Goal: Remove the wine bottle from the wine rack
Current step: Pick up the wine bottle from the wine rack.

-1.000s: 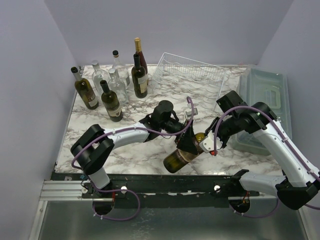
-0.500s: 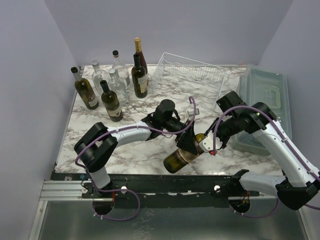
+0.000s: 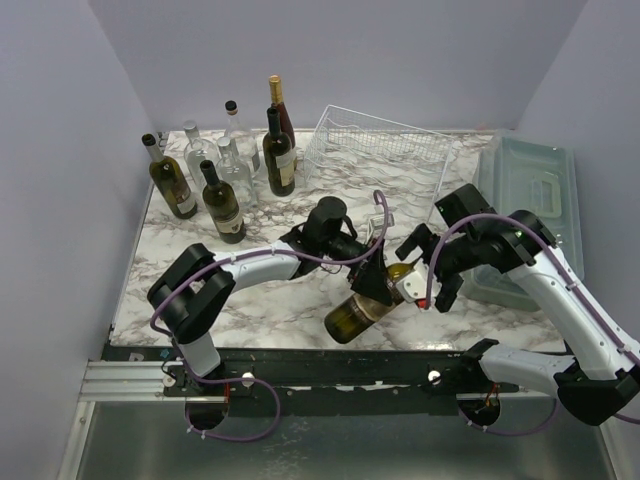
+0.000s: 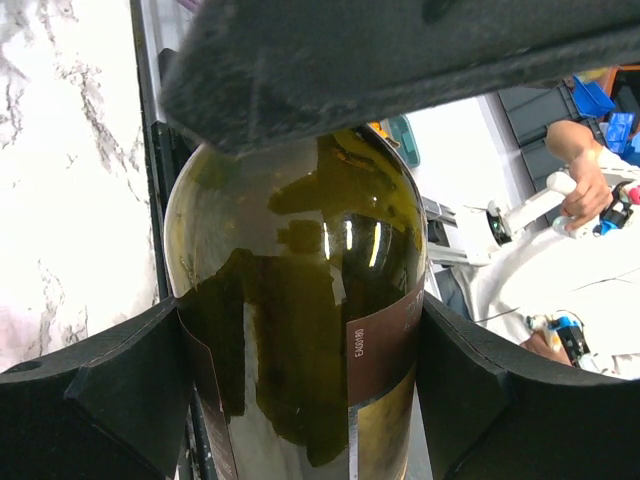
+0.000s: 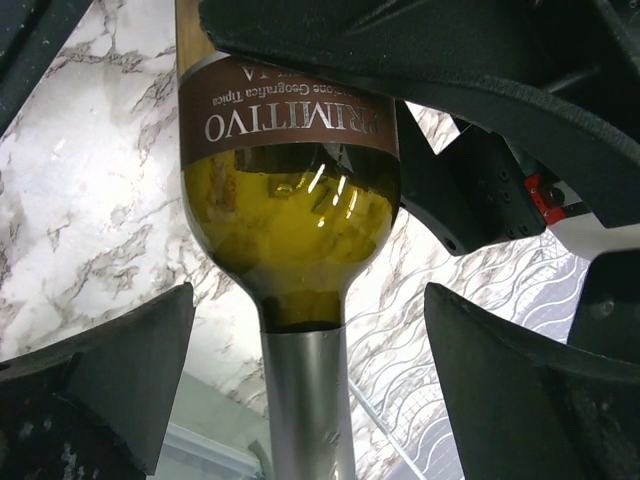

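Right gripper (image 3: 425, 270) now sprung wide off wine bottle (image 3: 352, 317) neck, left gripper (image 3: 375, 283) still clamping its body

right claw (image 3: 426, 270) opened, wine bottle (image 3: 356, 314) released

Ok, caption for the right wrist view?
Right gripper open astride the silver neck of the wine bottle, whose body the left gripper clamps above the marble table.
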`<state>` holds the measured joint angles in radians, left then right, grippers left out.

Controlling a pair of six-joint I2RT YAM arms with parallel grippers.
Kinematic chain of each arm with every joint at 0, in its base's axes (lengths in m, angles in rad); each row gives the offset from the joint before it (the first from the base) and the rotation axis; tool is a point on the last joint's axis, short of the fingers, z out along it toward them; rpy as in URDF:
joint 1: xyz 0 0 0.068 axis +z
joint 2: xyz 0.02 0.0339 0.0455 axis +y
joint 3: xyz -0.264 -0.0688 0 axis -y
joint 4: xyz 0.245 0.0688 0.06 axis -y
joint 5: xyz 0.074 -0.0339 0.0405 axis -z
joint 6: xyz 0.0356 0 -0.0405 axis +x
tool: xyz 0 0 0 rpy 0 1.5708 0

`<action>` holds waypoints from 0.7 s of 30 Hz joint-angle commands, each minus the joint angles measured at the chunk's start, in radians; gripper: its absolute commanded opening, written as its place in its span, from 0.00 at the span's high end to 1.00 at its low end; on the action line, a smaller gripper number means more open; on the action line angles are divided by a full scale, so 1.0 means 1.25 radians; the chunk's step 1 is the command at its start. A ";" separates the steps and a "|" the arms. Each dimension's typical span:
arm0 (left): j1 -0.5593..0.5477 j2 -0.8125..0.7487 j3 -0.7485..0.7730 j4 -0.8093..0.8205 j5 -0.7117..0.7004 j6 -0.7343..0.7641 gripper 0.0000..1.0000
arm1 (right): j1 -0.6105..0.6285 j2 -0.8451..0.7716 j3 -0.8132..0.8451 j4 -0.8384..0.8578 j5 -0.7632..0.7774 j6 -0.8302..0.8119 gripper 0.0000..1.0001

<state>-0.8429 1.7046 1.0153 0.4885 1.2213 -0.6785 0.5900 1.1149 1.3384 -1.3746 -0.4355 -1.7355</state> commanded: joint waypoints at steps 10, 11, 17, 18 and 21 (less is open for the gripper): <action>0.036 -0.081 -0.095 0.029 -0.082 0.028 1.00 | 0.004 -0.010 0.131 -0.036 -0.213 0.232 0.01; 0.036 -0.095 -0.108 0.028 -0.095 0.033 1.00 | 0.004 -0.011 0.137 -0.034 -0.225 0.265 0.01; 0.036 -0.200 -0.191 0.028 -0.197 0.060 1.00 | -0.020 -0.061 0.110 0.108 -0.312 0.558 0.01; 0.036 -0.218 -0.211 0.028 -0.219 0.066 1.00 | -0.030 -0.069 0.106 0.135 -0.319 0.601 0.01; 0.036 -0.284 -0.260 0.028 -0.287 0.078 1.00 | -0.060 -0.090 0.088 0.226 -0.345 0.771 0.01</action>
<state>-0.7986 1.4673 0.7456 0.4744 0.9897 -0.6094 0.5541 1.0382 1.4769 -1.2659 -0.7654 -1.1095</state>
